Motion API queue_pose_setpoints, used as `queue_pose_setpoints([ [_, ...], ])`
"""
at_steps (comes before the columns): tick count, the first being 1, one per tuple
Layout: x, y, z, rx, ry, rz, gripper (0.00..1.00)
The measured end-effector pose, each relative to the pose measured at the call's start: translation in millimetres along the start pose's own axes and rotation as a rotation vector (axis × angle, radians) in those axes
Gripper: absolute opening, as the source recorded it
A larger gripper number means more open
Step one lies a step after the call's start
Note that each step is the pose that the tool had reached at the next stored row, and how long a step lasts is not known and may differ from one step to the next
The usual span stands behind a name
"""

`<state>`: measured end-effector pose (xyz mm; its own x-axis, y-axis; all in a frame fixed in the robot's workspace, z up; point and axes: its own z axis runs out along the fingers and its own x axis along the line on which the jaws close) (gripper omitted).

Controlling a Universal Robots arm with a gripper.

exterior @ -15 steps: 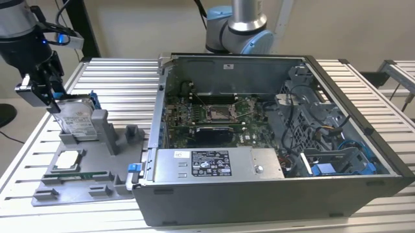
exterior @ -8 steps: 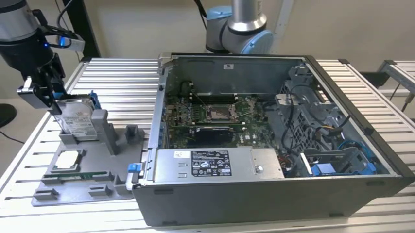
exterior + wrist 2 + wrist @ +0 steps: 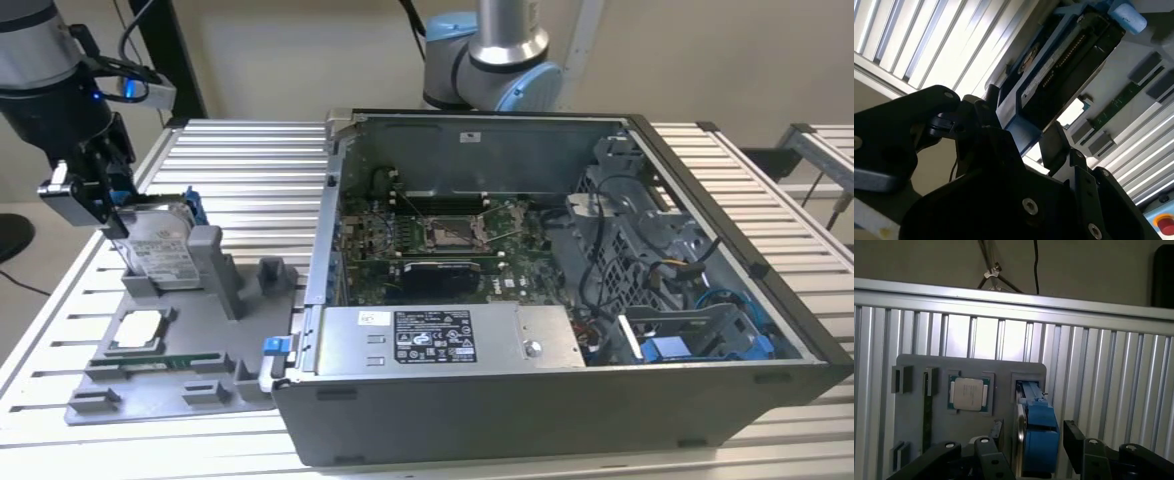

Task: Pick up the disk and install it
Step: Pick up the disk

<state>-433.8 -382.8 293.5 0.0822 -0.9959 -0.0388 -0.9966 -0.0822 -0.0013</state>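
Note:
The disk (image 3: 163, 248), a silver-grey drive with a white label in a blue frame, stands on edge in a slot of the grey fixture plate (image 3: 200, 345) at the exterior view's left. My gripper (image 3: 112, 208) is down over its top end. In both wrist views the blue frame (image 3: 1038, 432) (image 3: 1023, 134) sits between my two black fingers. In the first wrist view a narrow gap shows between the frame and one finger (image 3: 1074, 439). The gripper (image 3: 1036, 442) (image 3: 1021, 125) looks open, straddling the disk.
An open computer case (image 3: 561, 250) lies at the exterior view's right, with a blue-trimmed bay (image 3: 694, 335) at its near right. A square chip (image 3: 140, 330) (image 3: 969, 394) and a memory stick (image 3: 150, 362) rest on the fixture plate. Another arm's base (image 3: 491, 60) stands behind the case.

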Motion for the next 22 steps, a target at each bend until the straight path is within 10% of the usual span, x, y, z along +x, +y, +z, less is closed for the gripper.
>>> queue_pose_setpoints([
  [13,0.1,0.0,1.7,0.0,0.0,0.0,1.0],
  [14,0.1,0.0,1.7,0.0,0.0,0.0,0.0],
  [22,0.1,0.0,2.0,-0.0002,0.0004,0.0,0.0],
])
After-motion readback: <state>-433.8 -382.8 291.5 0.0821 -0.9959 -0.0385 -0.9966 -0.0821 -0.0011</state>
